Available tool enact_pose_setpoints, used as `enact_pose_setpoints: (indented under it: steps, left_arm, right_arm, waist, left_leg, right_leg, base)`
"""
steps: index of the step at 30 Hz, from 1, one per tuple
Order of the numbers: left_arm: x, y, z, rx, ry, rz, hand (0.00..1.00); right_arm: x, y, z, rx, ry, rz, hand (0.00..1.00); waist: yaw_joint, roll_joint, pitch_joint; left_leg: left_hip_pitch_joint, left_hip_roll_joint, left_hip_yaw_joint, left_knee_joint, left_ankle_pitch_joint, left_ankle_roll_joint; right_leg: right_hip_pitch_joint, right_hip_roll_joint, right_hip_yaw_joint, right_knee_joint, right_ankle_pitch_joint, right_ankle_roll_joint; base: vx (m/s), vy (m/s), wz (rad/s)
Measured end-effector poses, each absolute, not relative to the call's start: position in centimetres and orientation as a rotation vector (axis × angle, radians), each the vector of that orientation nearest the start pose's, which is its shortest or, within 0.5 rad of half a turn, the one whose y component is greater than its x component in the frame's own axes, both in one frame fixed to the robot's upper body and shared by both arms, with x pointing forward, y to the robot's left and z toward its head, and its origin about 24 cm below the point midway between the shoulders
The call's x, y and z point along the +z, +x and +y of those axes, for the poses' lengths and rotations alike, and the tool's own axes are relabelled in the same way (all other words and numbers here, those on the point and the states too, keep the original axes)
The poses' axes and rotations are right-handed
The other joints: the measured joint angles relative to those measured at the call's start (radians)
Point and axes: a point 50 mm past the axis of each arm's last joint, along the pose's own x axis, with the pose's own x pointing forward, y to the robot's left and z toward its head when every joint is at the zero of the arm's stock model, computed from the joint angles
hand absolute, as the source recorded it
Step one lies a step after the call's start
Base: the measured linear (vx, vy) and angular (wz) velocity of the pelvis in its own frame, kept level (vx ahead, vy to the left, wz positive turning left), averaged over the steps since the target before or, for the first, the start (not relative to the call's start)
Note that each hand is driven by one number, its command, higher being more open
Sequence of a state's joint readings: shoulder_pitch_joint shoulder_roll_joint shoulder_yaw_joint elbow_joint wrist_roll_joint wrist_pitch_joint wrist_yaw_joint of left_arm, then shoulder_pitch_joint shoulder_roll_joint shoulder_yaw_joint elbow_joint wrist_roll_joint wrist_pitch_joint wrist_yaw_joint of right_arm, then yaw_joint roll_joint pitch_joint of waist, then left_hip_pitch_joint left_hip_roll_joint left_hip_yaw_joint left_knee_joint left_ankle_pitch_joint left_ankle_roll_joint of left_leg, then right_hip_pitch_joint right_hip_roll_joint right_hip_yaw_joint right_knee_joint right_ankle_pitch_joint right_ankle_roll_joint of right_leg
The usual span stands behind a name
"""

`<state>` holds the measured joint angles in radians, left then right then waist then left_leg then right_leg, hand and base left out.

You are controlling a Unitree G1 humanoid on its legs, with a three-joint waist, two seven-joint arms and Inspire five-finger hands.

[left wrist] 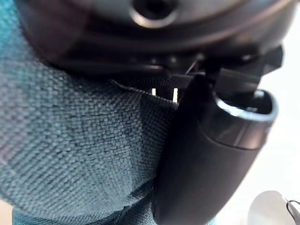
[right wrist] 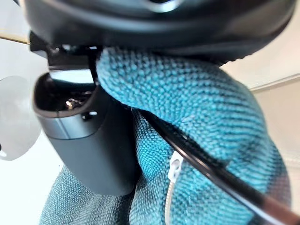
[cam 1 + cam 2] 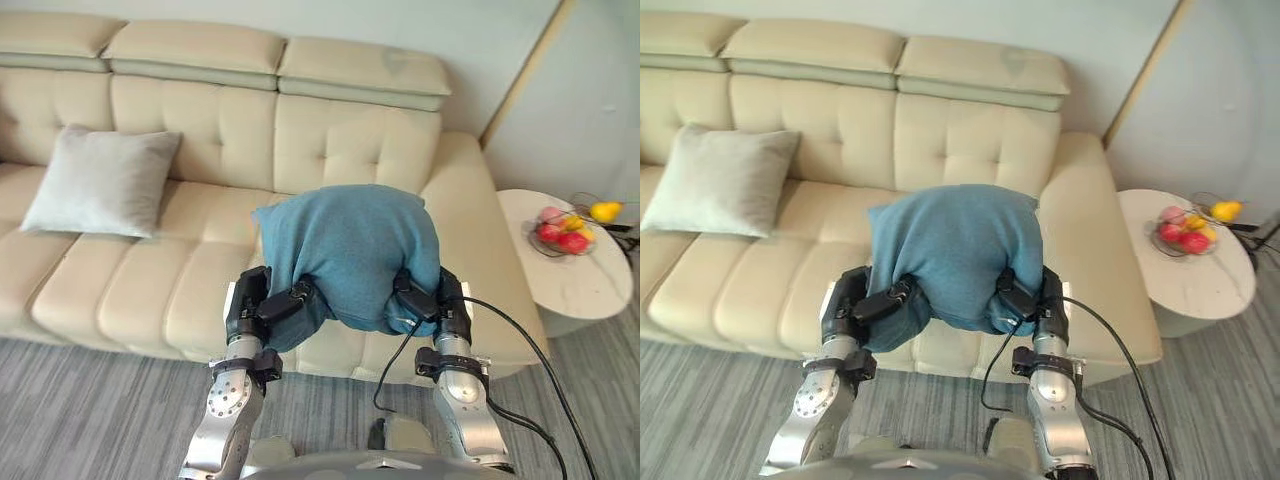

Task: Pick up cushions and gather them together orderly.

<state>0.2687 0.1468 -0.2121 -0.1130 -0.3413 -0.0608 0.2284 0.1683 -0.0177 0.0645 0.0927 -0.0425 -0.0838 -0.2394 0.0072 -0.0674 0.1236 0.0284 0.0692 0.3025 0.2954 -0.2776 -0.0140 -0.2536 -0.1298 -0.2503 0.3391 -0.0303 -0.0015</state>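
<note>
Nearest, at 7 o'clock in the head views: left hand (image 3: 262, 308), fingers and thumb curled into the lower near corner of the teal cushion (image 3: 350, 245), cloth bunched under the thumb in the left wrist view. At 5 o'clock: right hand (image 3: 432, 300), likewise clamped on the opposite near corner, thumb pressed into the knit beside a white zip pull (image 2: 175, 165).

Between the two hands, held up off the seat: teal cushion, broad face upward, sagging over both grips, far edge tipping toward 12 o'clock. Long axis from 9 to 3 o'clock, hand to hand, roughly parallel to the front edge of the sofa (image 3: 330, 140). Hanging above the right-hand seat; contact with the seat beneath impossible to judge from here.

Farther back, at about 10 o'clock from the held cushion and well apart from it: grey cushion (image 3: 100, 182), leaning against the backrest on the left-hand seat, one corner upward.

Off at 3 o'clock, beyond the sofa arm: round side table (image 3: 575, 285) with a fruit bowl (image 3: 565, 232), no part of the job.

Probably mid-carry. Target bearing 12 o'clock, the right-hand seat, so likely a carry forward with both hands, then a set-down there, well apart from the grey cushion, same lean against the backrest.
</note>
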Motion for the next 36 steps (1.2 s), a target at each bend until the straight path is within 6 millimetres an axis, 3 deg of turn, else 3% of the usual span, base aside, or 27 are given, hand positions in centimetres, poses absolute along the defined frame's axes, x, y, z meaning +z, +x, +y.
enact_pose_setpoints:
  steps: [2,5,7,8,9,10,11,13,14,15,16,20,24,30,33,36]
  left_arm:
    - [0.2,19.2,14.5,0.103,-0.241,0.188,0.0]
    - [-0.1,19.0,14.2,0.098,-0.255,0.203,0.0]
    - [-0.4,18.7,13.9,0.095,-0.272,0.216,0.0]
    - [-0.4,18.7,13.8,0.095,-0.279,0.217,0.0]
    - [-0.4,18.6,13.7,0.099,-0.288,0.216,0.0]
    - [-0.3,18.6,13.6,0.095,-0.291,0.215,0.0]
    - [-0.1,18.7,13.5,0.088,-0.296,0.204,0.0]
    - [0.2,18.8,13.4,0.084,-0.3,0.19,0.0]
    - [0.2,18.8,13.4,0.081,-0.3,0.188,0.0]
    - [0.2,18.8,13.2,0.076,-0.301,0.191,0.0]
    - [-0.1,18.6,13.3,0.072,-0.29,0.205,0.0]
    - [-0.6,18.3,13.7,0.072,-0.268,0.227,0.0]
    - [-0.8,18.0,13.7,0.072,-0.244,0.235,0.0]
    - [-1.0,17.7,13.6,0.037,-0.182,0.248,0.0]
    - [-0.7,18.1,13.5,0.032,-0.157,0.234,0.0]
    - [0.0,20.1,13.4,0.017,-0.079,0.181,0.0]
  right_arm:
    - [-1.2,21.0,-16.5,-0.203,-0.109,0.181,0.0]
    - [-1.5,20.7,-16.8,-0.206,-0.117,0.205,0.0]
    - [-1.5,19.8,-17.0,-0.218,-0.114,0.213,0.0]
    - [-1.2,19.4,-17.1,-0.224,-0.113,0.203,0.0]
    - [-0.6,19.1,-17.1,-0.229,-0.109,0.184,0.0]
    - [-0.4,19.1,-17.2,-0.234,-0.107,0.174,0.0]
    - [0.0,19.2,-17.2,-0.241,-0.105,0.154,0.0]
    - [0.3,19.4,-17.3,-0.247,-0.104,0.141,0.0]
    - [0.3,19.4,-17.3,-0.252,-0.103,0.141,0.0]
    - [0.2,19.3,-17.6,-0.259,-0.107,0.144,0.0]
    - [-0.4,19.3,-17.6,-0.265,-0.109,0.17,0.0]
    - [-1.4,18.8,-17.0,-0.276,-0.085,0.221,0.0]
    - [-1.9,18.7,-17.1,-0.264,-0.107,0.243,0.0]
    - [-3.1,18.4,-17.3,-0.254,-0.159,0.296,0.0]
    - [-3.0,19.1,-17.5,-0.249,-0.219,0.282,0.0]
    - [-2.4,21.4,-17.3,-0.251,-0.275,0.24,0.0]
  waist:
    - [-0.01,0.047,-0.013]
    - [-0.014,0.07,-0.017]
    - [-0.01,0.081,-0.011]
    - [-0.007,0.087,-0.009]
    - [0.002,0.087,-0.008]
    - [0.014,0.086,-0.008]
    - [0.034,0.089,-0.013]
    - [0.041,0.089,-0.013]
    - [0.042,0.091,-0.014]
    - [0.04,0.108,-0.024]
    - [0.041,0.101,-0.033]
    - [0.035,0.046,-0.048]
    - [0.037,0.043,-0.051]
    - [0.036,0.027,-0.068]
    - [0.032,0.026,-0.069]
    - [0.034,0.018,-0.064]
  left_leg:
    - [0.003,0.029,-0.029,-0.002,0.002,-0.003]
    - [0.02,0.057,-0.064,0.015,0.009,-0.015]
    - [-0.024,0.087,-0.084,0.215,0.015,-0.025]
    - [-0.062,0.101,-0.096,0.323,0.036,-0.052]
    - [-0.138,0.119,-0.114,0.482,0.067,-0.052]
    - [-0.169,0.125,-0.121,0.526,0.044,-0.048]
    - [-0.213,0.136,-0.129,0.517,-0.006,-0.036]
    - [-0.244,0.134,-0.174,0.384,-0.032,-0.033]
    - [-0.243,0.128,-0.205,0.266,-0.022,-0.033]
    - [-0.228,0.124,-0.249,0.116,0.045,-0.037]
    - [-0.209,0.115,-0.253,0.076,0.132,-0.086]
    - [-0.168,0.036,-0.203,0.027,0.144,-0.062]
    - [-0.116,-0.004,-0.176,-0.044,0.161,-0.036]
    - [-0.105,-0.018,-0.171,-0.132,0.202,-0.039]
    - [-0.117,-0.017,-0.168,-0.163,0.217,-0.039]
    - [-0.148,-0.016,-0.168,-0.202,0.249,-0.038]
  right_leg:
    - [0.038,0.04,-0.003,-0.072,0.017,0.0]
    - [0.099,0.074,-0.019,-0.133,0.017,-0.004]
    - [0.178,0.087,-0.037,-0.165,0.004,-0.01]
    - [0.2,0.087,-0.04,-0.169,-0.006,-0.01]
    - [0.23,0.076,-0.033,-0.18,-0.017,-0.016]
    - [0.239,0.074,-0.023,-0.185,-0.018,-0.016]
    - [0.24,0.069,0.001,-0.19,-0.019,-0.018]
    - [0.241,0.058,0.017,-0.191,-0.02,-0.015]
    - [0.243,0.053,0.029,-0.191,-0.021,0.001]
    - [0.241,0.059,0.038,-0.19,-0.025,0.03]
    - [0.243,0.056,0.063,-0.19,-0.028,0.056]
    - [0.241,-0.027,0.097,-0.197,-0.028,0.085]
    - [0.257,-0.06,0.121,-0.223,-0.019,0.102]
    - [0.247,-0.058,0.123,-0.278,0.004,0.124]
    - [0.235,-0.052,0.125,-0.309,0.023,0.123]
    - [0.202,-0.046,0.125,-0.336,0.048,0.116]
  base:
    - [0.27,-0.063,-0.13]
    - [0.21,-0.085,0.02]
    - [0.22,-0.095,0.15]
    - [0.27,-0.04,0.11]
    - [0.18,0.029,-0.03]
    - [0.19,0.086,-0.32]
    - [0.09,0.096,-0.4]
    - [0.08,0.144,-0.34]
    - [0.07,0.216,-0.27]
    - [0.07,0.26,-0.36]
    - [0.11,0.297,-0.29]
    - [0.1,0.223,-0.16]
    - [0.04,0.097,-0.12]
    - [0.02,0.0,-0.03]
    - [0.05,-0.011,-0.03]
    - [0.01,-0.003,0.01]
